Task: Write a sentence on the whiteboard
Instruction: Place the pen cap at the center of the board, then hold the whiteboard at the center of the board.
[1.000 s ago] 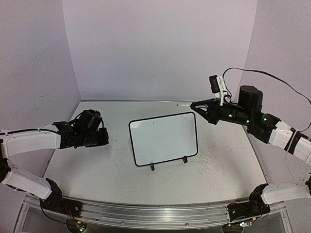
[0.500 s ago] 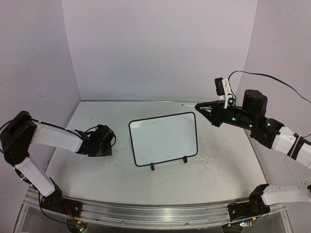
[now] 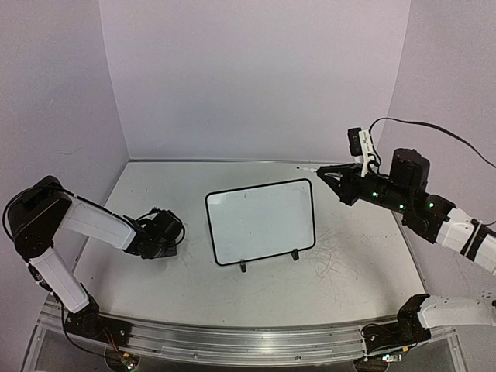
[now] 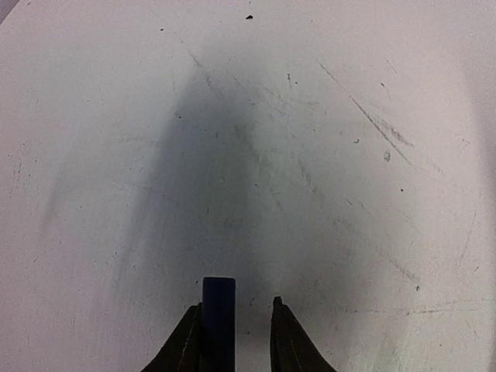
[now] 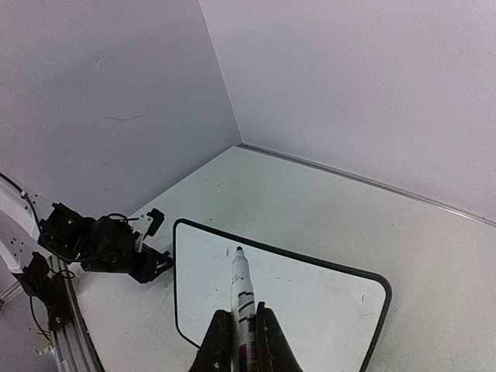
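1. The right tool [image 5: 242, 314] is closed on a white marker [image 5: 242, 287] with its bare tip pointing forward. It hangs above the bench [image 3: 349, 263], off the far right corner of the whiteboard [image 3: 261, 221]. I judge that this grip is meant to bring the tip down onto the board.
2. The whiteboard rests mid-bench between the arms. It shows only faint grey marks and no blue writing yet.
3. The left tool [image 4: 235, 307] sits low over the bench, well left of the board and probably out of the way. A blue piece [image 4: 218, 325], perhaps the cap, lies against one finger with a gap to the other. I cannot tell whether it is clamped.
4. Compared with a second ago, the left arm has folded down and its tool has dropped. The right tool has drawn back rightward from the corner, and the board has not moved.
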`<move>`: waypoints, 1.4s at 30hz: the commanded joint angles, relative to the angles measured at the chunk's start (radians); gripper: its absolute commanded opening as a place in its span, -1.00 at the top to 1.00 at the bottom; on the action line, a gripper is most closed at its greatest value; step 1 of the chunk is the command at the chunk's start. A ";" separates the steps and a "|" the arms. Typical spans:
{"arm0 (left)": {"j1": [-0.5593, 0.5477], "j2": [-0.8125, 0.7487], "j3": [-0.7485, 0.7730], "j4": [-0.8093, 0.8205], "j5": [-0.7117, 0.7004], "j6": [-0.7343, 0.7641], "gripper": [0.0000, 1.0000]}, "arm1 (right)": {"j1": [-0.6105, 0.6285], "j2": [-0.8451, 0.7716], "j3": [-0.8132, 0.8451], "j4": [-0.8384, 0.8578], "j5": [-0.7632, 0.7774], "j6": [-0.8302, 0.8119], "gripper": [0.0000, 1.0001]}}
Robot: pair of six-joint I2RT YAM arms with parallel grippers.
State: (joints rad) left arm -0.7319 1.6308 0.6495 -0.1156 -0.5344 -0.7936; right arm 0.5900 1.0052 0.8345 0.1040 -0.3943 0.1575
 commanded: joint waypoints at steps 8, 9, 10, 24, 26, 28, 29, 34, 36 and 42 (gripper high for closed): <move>-0.002 -0.169 -0.016 -0.018 0.022 0.019 -0.21 | 0.004 0.038 0.043 -0.006 0.167 -0.061 1.00; -0.001 -0.190 -0.012 -0.025 0.027 0.021 -0.28 | 0.004 0.034 0.043 -0.009 0.184 -0.069 1.00; -0.001 -0.209 -0.008 -0.038 0.031 0.020 -0.35 | 0.004 0.027 0.045 -0.010 0.206 -0.077 1.00; 0.005 -0.607 -0.053 0.016 0.193 0.134 -0.98 | 0.004 -0.046 0.016 -0.051 0.537 -0.056 1.00; 0.007 -0.671 -0.094 0.084 0.239 0.158 -0.99 | 0.003 -0.078 0.009 -0.067 0.549 -0.039 1.00; 0.005 -0.713 -0.124 0.158 0.297 0.188 -0.99 | 0.001 -0.119 -0.024 -0.053 0.558 -0.035 1.00; 0.007 -0.721 -0.136 0.184 0.324 0.204 -0.99 | -0.002 -0.133 -0.040 -0.040 0.541 -0.038 1.00; 0.009 -0.683 -0.149 0.249 0.403 0.213 -0.99 | -0.009 -0.083 -0.001 -0.062 0.435 -0.035 1.00; 0.009 -0.665 -0.155 0.281 0.435 0.206 -0.99 | -0.009 -0.054 0.026 -0.083 0.403 -0.062 1.00; 0.020 -0.635 -0.208 0.364 0.491 0.177 -0.99 | 0.029 0.017 0.063 -0.089 0.356 -0.128 1.00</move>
State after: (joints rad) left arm -0.7251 0.9845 0.4730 0.1327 -0.1224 -0.6071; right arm 0.5862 0.9848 0.8282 0.0157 0.0056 0.0893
